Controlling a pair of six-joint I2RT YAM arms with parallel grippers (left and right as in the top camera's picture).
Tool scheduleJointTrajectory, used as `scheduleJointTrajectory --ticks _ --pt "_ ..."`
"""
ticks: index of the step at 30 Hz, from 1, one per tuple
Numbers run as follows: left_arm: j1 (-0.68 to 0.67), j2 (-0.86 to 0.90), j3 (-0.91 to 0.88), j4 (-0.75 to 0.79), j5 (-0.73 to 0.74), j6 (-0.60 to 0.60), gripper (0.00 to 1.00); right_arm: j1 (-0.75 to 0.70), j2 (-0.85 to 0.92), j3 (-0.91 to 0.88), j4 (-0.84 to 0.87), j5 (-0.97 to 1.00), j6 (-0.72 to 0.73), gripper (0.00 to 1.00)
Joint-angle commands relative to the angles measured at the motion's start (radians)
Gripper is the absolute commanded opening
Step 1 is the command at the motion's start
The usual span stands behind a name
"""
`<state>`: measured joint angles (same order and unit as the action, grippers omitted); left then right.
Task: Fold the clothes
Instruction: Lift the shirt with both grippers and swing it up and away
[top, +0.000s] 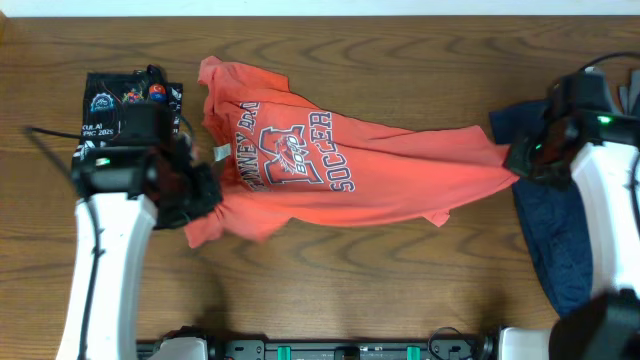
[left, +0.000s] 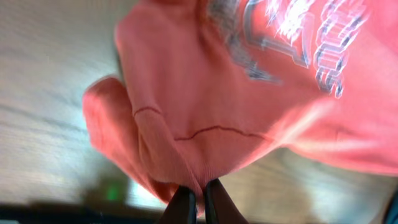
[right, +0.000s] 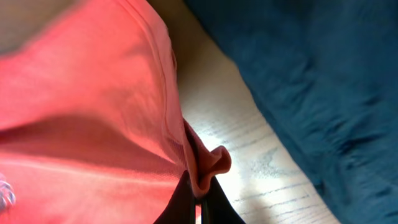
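Observation:
An orange-red T-shirt (top: 340, 170) with a navy-and-white "SOCCER" print is stretched across the table's middle, partly lifted. My left gripper (top: 200, 195) is shut on its left edge; in the left wrist view the cloth (left: 205, 112) hangs from the pinched fingers (left: 200, 202). My right gripper (top: 522, 160) is shut on the shirt's right end; the right wrist view shows a fold of cloth (right: 112, 112) clamped between the fingers (right: 200, 202). A navy blue T-shirt (top: 555, 240) lies at the right under the right arm, and shows in the right wrist view (right: 311, 81).
A dark printed garment (top: 125, 100) lies folded at the back left, beside the left arm. The wooden table (top: 400, 290) runs to a pale wall strip at the back. The arm bases stand at the front edge.

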<state>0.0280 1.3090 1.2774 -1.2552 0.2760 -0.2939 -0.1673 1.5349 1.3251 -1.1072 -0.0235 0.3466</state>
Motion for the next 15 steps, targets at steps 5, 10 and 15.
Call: scheduleJointTrajectory --ticks 5,10,15 --pt "0.098 -0.069 0.329 -0.058 -0.015 0.066 0.06 -0.011 -0.217 0.246 -0.076 -0.006 -0.072 0.01" --pt "0.114 -0.081 0.511 -0.065 -0.015 0.066 0.06 -0.011 -0.314 0.386 -0.103 0.023 -0.075 0.01" --pt "0.114 -0.103 0.639 -0.064 -0.016 0.076 0.06 -0.011 -0.387 0.486 -0.109 0.121 -0.078 0.01"
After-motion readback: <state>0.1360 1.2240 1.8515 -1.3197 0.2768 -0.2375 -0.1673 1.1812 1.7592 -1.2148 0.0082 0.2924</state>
